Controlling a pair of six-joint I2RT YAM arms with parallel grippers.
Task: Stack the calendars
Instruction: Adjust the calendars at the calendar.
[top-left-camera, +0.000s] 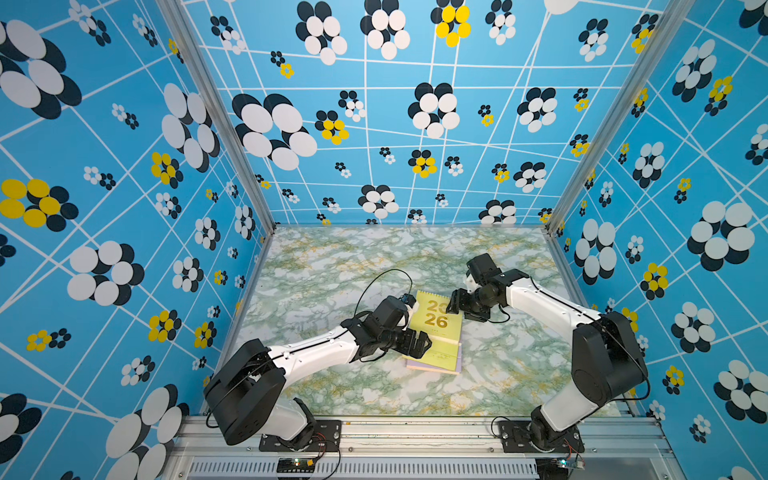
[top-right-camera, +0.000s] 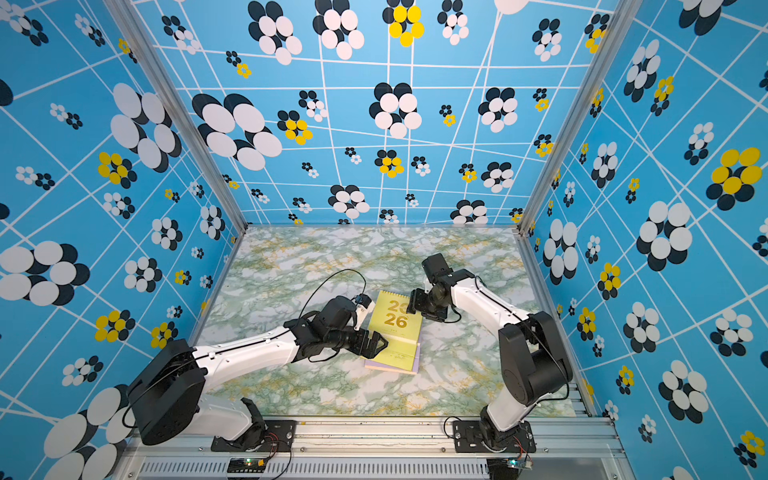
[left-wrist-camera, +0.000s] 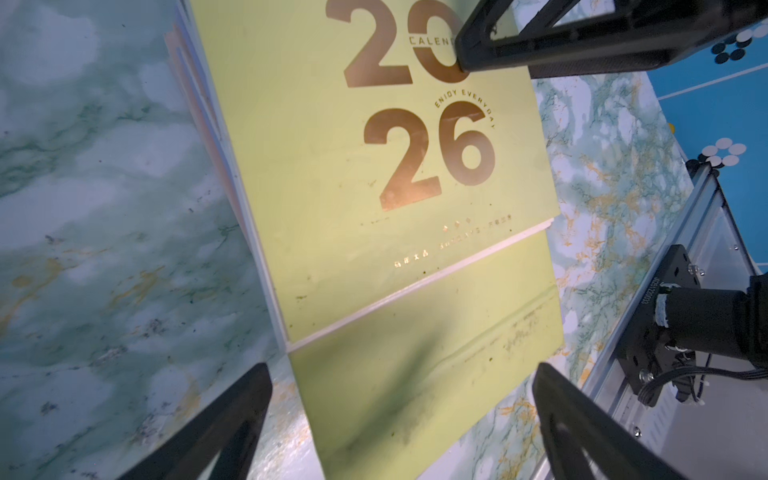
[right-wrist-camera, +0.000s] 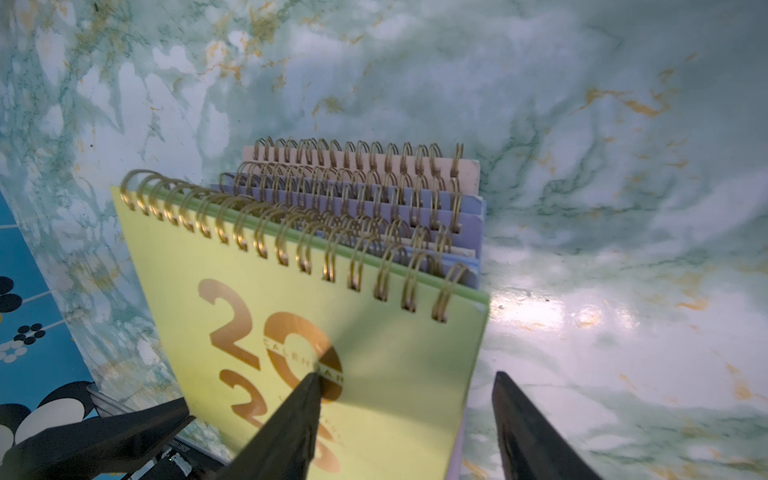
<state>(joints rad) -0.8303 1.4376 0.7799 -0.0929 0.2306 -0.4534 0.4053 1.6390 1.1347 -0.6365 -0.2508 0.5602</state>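
The yellow-green calendar (top-left-camera: 436, 328) is lying askew atop the stacked calendars (top-left-camera: 432, 369), mid-table. The left gripper (top-left-camera: 422, 344) is hovering wide open and empty. The right gripper (top-left-camera: 453, 306), half-open, is touching one fingertip to the cover. Next, seemingly: nudging it square.

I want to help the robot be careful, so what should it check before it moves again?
1. Left gripper open: ok.
2. Left gripper above the top calendar: ok.
3. Right gripper empty: ok, one finger only touches the cover.
4. Top calendar lined up with the pile: not ok, it sits turned.
5. Every calendar in the pile: cannot tell, the lower ones are mostly hidden.
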